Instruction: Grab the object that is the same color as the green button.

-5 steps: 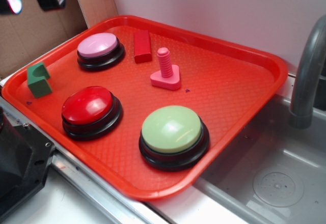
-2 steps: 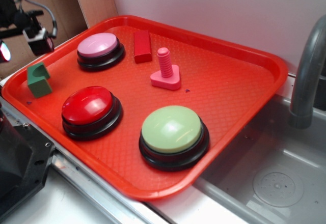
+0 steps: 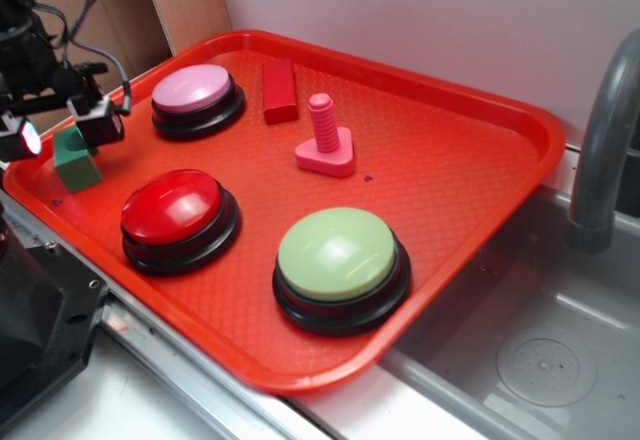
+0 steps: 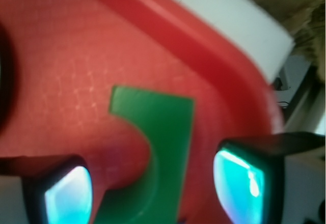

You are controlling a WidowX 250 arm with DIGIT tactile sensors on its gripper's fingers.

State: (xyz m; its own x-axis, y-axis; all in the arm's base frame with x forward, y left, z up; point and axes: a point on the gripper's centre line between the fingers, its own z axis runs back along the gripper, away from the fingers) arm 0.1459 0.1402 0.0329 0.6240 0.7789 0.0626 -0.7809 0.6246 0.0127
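Small dark green notched block [image 4: 153,147]: on red plastic tray [image 3: 450,170]; gripper [image 3: 62,128] fingers [image 4: 239,180] spread wide, straddling it, gripping nothing.

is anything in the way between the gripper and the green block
Nothing visible. The gripper hangs open right over the green block at the tray's left edge, one of its fingers on each side. The pink button and red button stand clear.
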